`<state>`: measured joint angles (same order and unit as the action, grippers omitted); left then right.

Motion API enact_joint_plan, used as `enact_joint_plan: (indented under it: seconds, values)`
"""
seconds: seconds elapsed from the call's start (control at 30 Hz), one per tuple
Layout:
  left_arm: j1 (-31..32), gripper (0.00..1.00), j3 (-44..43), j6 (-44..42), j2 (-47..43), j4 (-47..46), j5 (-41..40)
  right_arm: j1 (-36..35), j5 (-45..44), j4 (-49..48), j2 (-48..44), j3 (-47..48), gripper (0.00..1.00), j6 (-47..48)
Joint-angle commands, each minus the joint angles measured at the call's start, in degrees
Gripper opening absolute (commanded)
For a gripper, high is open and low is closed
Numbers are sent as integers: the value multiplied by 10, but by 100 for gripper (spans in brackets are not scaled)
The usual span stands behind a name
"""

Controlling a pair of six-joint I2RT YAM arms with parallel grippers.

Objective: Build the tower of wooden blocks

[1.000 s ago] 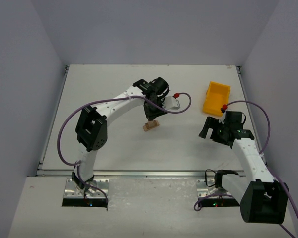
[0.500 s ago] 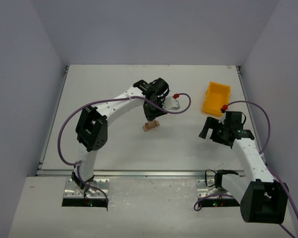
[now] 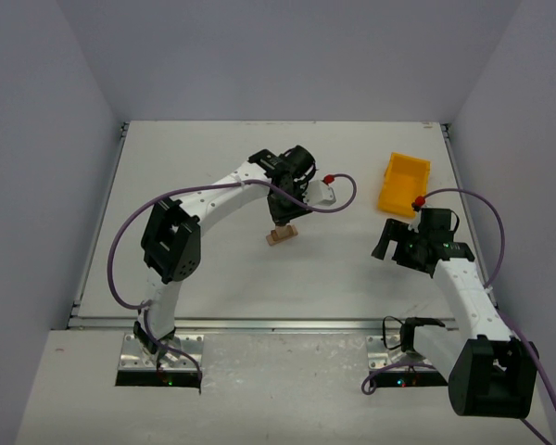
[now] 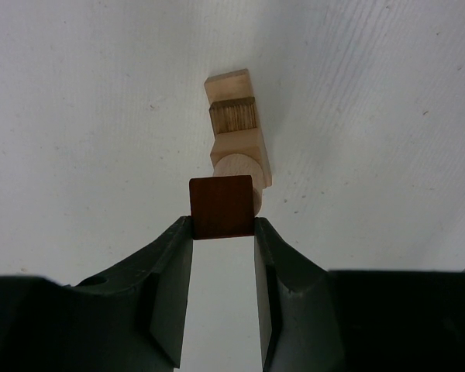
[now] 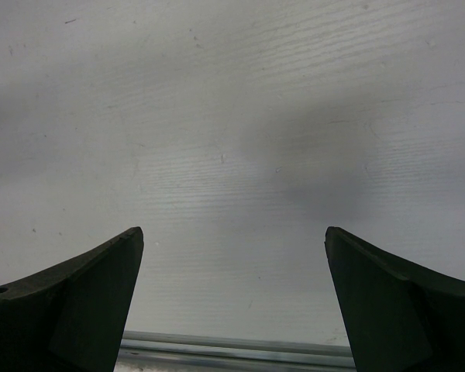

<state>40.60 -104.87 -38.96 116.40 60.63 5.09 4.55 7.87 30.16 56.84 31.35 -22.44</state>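
pale grey walls close round your white bench [image 3: 195, 269]. from above, your left end effector [image 3: 283, 219] hangs over the wood block tower [image 3: 281, 236] at mid-bench. the yellow bin [image 3: 404, 184] sits far right, near your right end effector [image 3: 386, 243]. at the left wrist, the fingers [image 4: 170, 263] pinch a reddish-brown block [image 4: 222, 206] over the tower's near end; you can't tell whether it touches. at the right wrist, the fingers [image 5: 85, 294] are spread wide above the bench.

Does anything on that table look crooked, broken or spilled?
Nothing broken or spilled. The flat pale wooden plank lies askew on the table, and the yellow plastic bin sits skewed too. The reddish-brown wooden block is gripped squarely.
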Motion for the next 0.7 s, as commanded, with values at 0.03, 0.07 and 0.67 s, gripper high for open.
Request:
enact_joint_plan:
  seconds: [0.03, 0.07, 0.67]
  values:
    - [8, 25, 2, -4, -16, -5, 3, 2, -10, -5, -4, 21, 99, 6]
    - [8, 27, 2, -4, -17, -5, 2, 3, -11, -5, -4, 21, 99, 6]
    - [11, 58, -5, -11, -21, -3, 1, 2, -13, -5, -1, 20, 99, 8]
